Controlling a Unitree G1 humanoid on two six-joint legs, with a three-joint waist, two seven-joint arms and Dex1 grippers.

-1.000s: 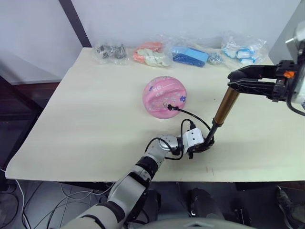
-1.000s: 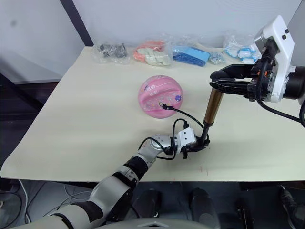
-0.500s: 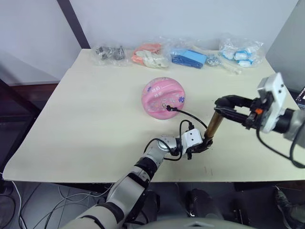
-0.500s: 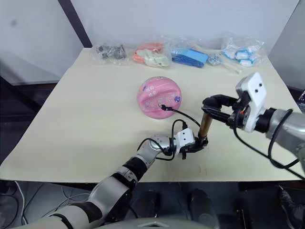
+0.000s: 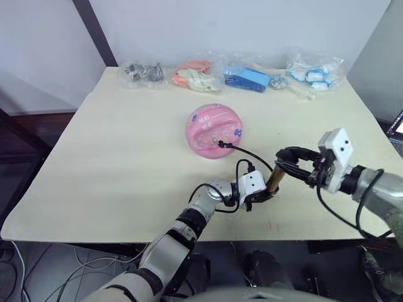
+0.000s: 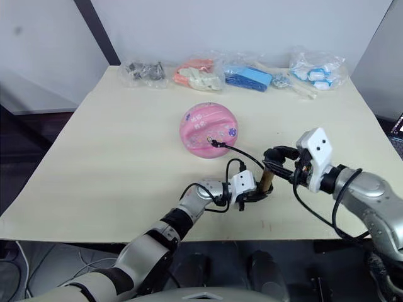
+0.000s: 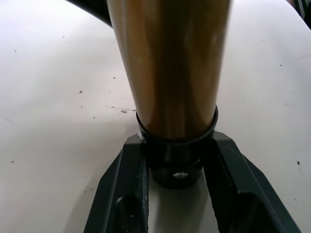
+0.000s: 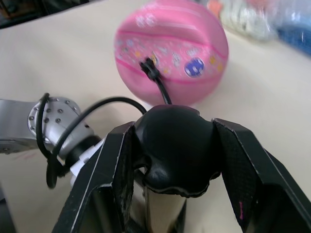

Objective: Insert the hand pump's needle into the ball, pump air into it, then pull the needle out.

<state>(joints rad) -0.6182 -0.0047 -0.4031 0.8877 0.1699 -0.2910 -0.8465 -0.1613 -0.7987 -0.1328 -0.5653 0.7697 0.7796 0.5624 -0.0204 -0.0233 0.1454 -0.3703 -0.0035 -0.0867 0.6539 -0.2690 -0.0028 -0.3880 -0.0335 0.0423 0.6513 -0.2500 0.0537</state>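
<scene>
while left fingers clamp its base and right fingers its handle, the hand pump stands near-upright.

Robot test lab, plain cream table, bagged sample objects lined along it, bare grey wall

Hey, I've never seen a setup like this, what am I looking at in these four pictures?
A two-armed humanoid robot at a table. Two pictures come from cameras in its head, looking down; two sit on its wrists. The left end effector clamps the black base of the hand pump; the right end effector grips its handle on top. The pump's hose runs to the ball, with the needle plugged in. Bagged items lie along the far edge.
</scene>
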